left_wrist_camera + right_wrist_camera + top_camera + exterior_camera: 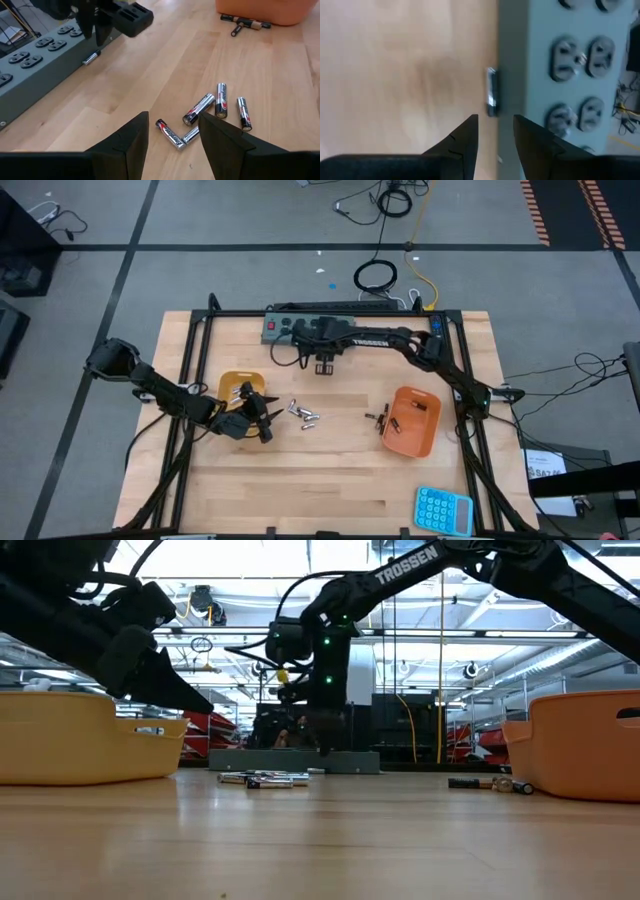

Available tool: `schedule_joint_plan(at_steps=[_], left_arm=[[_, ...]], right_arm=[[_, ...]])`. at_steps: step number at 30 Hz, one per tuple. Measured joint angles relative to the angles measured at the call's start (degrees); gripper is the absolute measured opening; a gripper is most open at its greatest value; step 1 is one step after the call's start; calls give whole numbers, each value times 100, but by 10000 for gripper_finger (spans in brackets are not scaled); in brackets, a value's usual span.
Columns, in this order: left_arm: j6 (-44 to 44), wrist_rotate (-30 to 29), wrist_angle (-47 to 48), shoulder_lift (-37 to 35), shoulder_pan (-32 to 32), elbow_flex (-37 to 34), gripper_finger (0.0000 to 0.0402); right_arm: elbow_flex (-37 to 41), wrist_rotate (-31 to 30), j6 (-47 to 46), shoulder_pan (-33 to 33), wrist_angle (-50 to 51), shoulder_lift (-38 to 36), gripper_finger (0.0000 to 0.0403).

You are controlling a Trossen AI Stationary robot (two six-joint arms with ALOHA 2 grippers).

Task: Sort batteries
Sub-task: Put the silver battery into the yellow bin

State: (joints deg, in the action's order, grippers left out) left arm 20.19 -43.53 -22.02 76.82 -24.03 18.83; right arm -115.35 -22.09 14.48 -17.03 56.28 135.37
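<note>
The high view looks straight down on the whole wooden table (330,480) from well above, taking in the surrounding floor too. The low view sits at table-top level, facing level across the boards into the room behind, close to the surface. The left wrist view looks forward and down past its own fingers (131,145) toward a cluster of silver batteries (205,117), also seen in the high and low views. The right wrist view looks steeply down at close range onto the grey power strip (560,75), which the high and left wrist views share.
</note>
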Motion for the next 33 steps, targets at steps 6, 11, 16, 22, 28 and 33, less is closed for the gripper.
schedule_joint_plan(at_steps=[6,11,16,22,28,33], left_arm=[[-106,0,-27,0,2,0,183],[-108,-2,-22,0,2,0,183],[-162,-4,4,0,2,0,183],[-254,-7,7,1,-3,1,183],[-255,-4,28,0,-9,2,183],[-254,-4,28,0,-9,2,183]], right_arm=[[0,156,-429,6,-22,152,114],[-35,126,-585,316,-168,366,114],[-179,-249,-634,489,-413,437,114],[-61,-1335,-775,481,-486,437,114],[318,-2199,-222,607,-1086,443,114],[475,-2227,-248,557,-1319,441,114]])
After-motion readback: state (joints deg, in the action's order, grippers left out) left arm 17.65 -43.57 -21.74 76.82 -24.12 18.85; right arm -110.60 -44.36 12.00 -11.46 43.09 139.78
